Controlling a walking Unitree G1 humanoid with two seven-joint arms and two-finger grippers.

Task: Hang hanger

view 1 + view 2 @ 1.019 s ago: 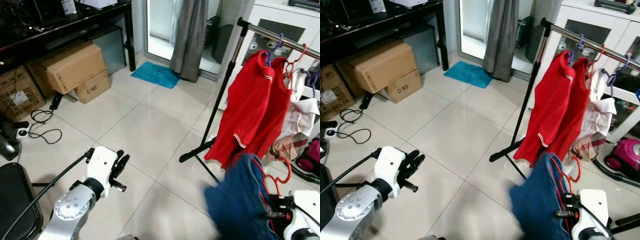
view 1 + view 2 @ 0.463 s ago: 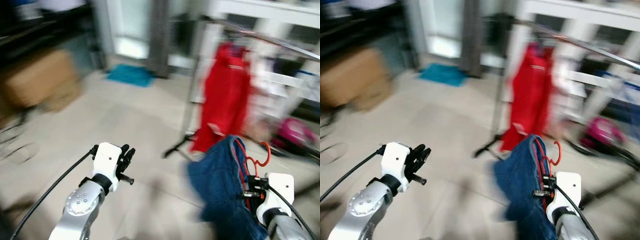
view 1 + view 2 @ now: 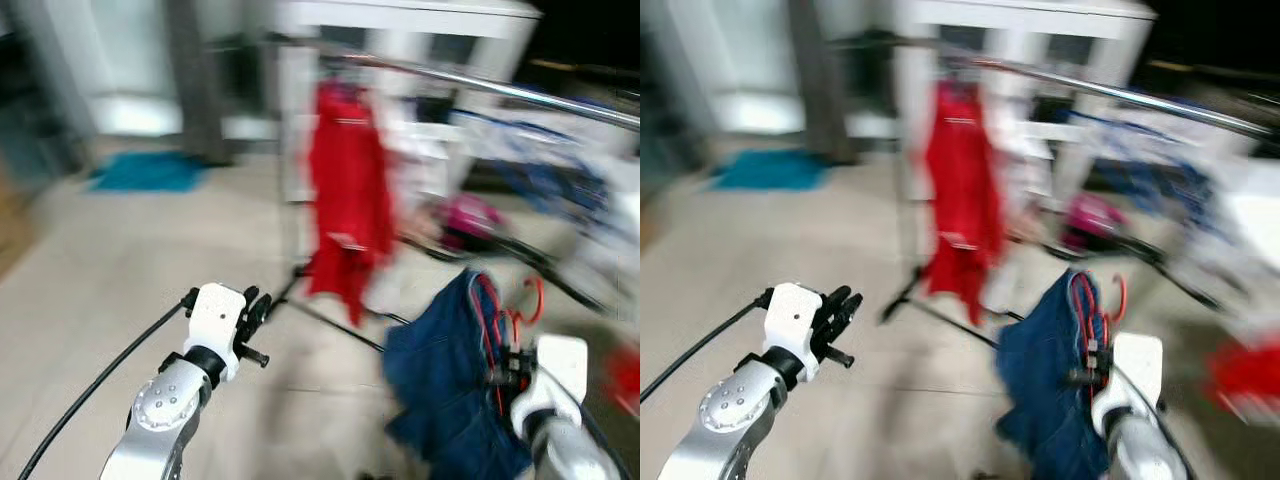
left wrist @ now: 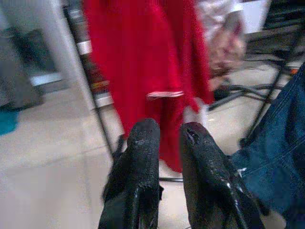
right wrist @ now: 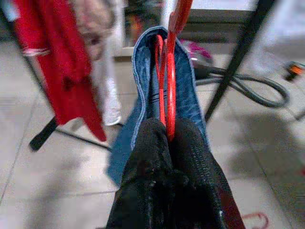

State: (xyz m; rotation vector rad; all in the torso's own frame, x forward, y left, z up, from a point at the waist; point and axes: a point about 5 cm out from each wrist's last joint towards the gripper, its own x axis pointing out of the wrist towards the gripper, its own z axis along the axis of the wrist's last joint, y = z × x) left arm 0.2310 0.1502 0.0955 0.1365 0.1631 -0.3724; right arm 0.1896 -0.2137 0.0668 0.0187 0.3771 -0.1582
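One red hanger (image 5: pixel 167 90) clenched in right claw (image 5: pixel 167 138); denim garment (image 3: pixel 450 390) could slide off mid-turn, left claw (image 4: pixel 167 138) closed empty

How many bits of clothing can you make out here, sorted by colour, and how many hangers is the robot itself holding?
Red garments on the rail: 2 in this blur
Blue denim garments: 1, draped on the hanger
Red hangers: 1, pinched in the right end effector
Total: more than 3
The left end effector holds nothing.
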